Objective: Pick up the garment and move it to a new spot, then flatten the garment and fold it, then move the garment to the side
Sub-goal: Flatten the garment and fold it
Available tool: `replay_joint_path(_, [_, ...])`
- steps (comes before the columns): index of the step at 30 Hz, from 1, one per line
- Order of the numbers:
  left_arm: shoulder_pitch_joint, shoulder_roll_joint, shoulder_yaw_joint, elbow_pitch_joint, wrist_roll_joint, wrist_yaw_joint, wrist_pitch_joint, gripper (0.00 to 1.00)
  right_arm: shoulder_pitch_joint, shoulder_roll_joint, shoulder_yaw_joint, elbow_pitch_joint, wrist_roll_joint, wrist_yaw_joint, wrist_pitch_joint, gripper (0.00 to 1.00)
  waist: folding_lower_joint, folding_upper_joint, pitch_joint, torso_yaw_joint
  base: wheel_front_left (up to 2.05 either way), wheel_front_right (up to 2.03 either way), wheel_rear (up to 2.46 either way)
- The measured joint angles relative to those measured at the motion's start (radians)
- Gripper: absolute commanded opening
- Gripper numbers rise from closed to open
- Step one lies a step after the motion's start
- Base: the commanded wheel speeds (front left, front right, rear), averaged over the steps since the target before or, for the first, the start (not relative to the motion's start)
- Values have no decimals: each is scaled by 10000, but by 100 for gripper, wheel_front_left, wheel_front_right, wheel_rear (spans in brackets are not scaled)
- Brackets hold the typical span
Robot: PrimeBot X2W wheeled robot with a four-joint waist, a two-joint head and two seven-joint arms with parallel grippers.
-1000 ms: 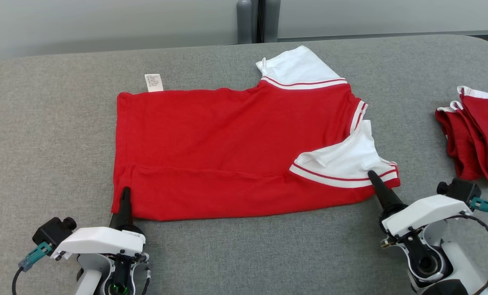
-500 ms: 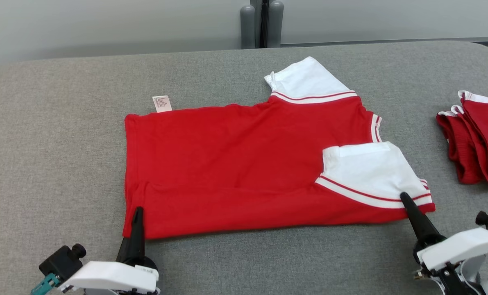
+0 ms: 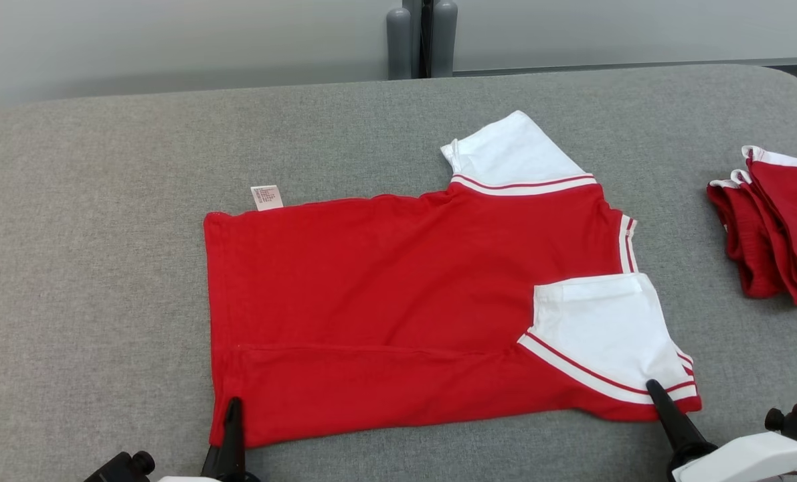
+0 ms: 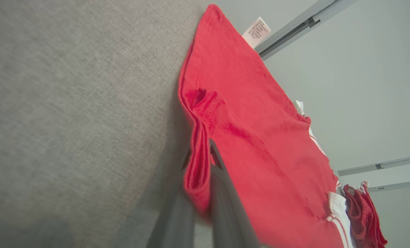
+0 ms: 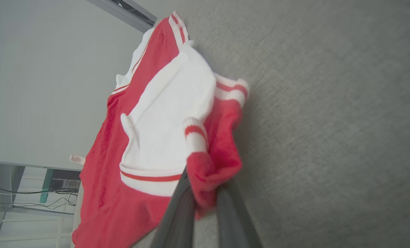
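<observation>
The garment (image 3: 398,314), a red shirt with white sleeves, is lying spread across the middle of the grey desk (image 3: 104,281), with its hem pointing to our left and its neck end to our right. A strip along its near edge is lying doubled over the body, forming a straight crease. The near white sleeve (image 3: 602,328) is resting folded onto the red body, and the far sleeve (image 3: 512,150) is lying flat on the desk. A small white care label (image 3: 266,197) is projecting from the far hem corner.

We are gripping both near corners. The left claw (image 3: 232,418) is clamped on the near hem corner; in the left wrist view, red fabric is sitting pinched between its fingers (image 4: 225,193). The right claw (image 3: 656,395) is clamped on the near corner beside the striped sleeve band, with bunched red cloth caught between its fingers (image 5: 177,213).

A pile of red garments (image 3: 773,227) is lying well apart, at the right side of the desk.
</observation>
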State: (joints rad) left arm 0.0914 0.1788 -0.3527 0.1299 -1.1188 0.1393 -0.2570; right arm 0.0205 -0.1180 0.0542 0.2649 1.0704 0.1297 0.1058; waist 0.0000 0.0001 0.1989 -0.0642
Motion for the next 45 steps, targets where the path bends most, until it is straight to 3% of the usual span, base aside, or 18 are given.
replay_joint_path(5, [3,-52,-4,313,-21,134,17,0,18,142,-12,309,-230,0,-50,0,0,0,-86,-12,0,0,0])
replay_joint_path(6, [12,-35,17,362,-23,194,19,0,57,144,-23,337,-257,0,-79,9,0,0,-95,-20,0,0,0])
replay_joint_path(7, [30,-23,58,408,-40,207,42,27,102,155,-56,374,-257,0,-82,27,0,0,-104,-28,0,0,0])
replay_joint_path(8, [40,4,75,451,-67,255,71,48,149,163,-73,399,-257,0,-81,59,0,0,-114,-37,0,0,0])
replay_joint_path(9, [46,46,96,470,-63,291,71,87,209,157,-88,397,-265,0,-81,100,0,0,-119,-47,0,0,0])
replay_joint_path(10, [56,75,159,483,-75,307,71,100,267,148,-107,380,-328,0,-82,100,0,0,-127,-58,0,0,0])
replay_joint_path(25, [-73,1406,537,-245,842,1011,121,100,998,-698,-1580,-1007,-610,10,-184,100,0,0,-393,-261,0,0,0])
replay_joint_path(33, [-2178,2487,-403,-127,2360,1081,1135,100,477,-842,-1923,-2119,-1135,10,366,100,0,0,-387,-263,0,0,0])
replay_joint_path(45, [-5773,2556,-1841,2288,3785,543,2771,100,-1217,-926,-1269,-2604,-1774,10,1344,100,0,0,681,-226,0,0,0])
